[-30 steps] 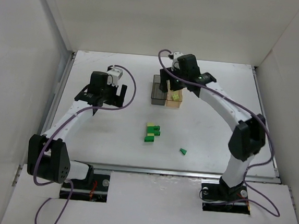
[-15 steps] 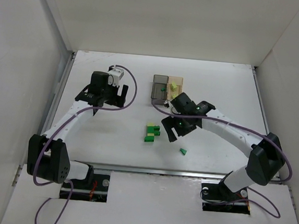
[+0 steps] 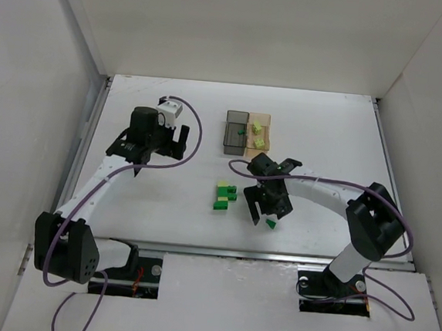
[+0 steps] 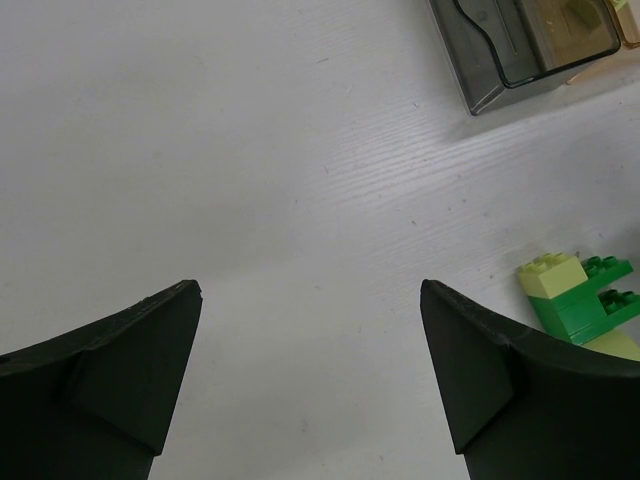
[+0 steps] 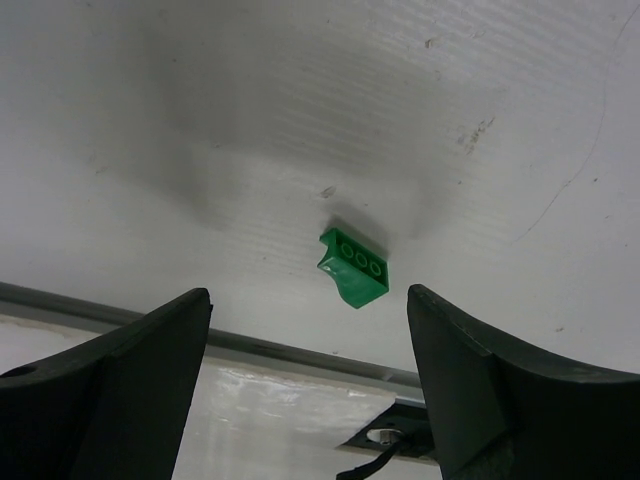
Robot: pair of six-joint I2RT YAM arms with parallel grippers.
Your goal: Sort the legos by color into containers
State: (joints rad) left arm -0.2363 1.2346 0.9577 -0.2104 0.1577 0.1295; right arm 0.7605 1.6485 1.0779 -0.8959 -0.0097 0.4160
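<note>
The two joined containers stand at the back: a smoky grey one (image 3: 232,132) and a pale orange-tan one (image 3: 260,132). The tan one holds two yellow-green legos (image 3: 257,128). A small cluster of dark green and yellow-green legos (image 3: 225,194) lies mid-table. One dark green lego (image 3: 272,223) lies alone near the front edge. My right gripper (image 3: 269,213) hangs open just above this lone lego (image 5: 355,267), which shows between and beyond the fingertips (image 5: 308,300). My left gripper (image 3: 154,153) is open and empty over bare table (image 4: 310,300), left of the cluster (image 4: 575,300) and the grey container (image 4: 500,60).
The metal rail at the table's front edge (image 5: 100,310) runs just in front of the lone green lego. White walls close in the table on the left, back and right.
My right arm swung from above the containers back toward the front edge and now hovers over the lone green lego. The left arm barely moved.
</note>
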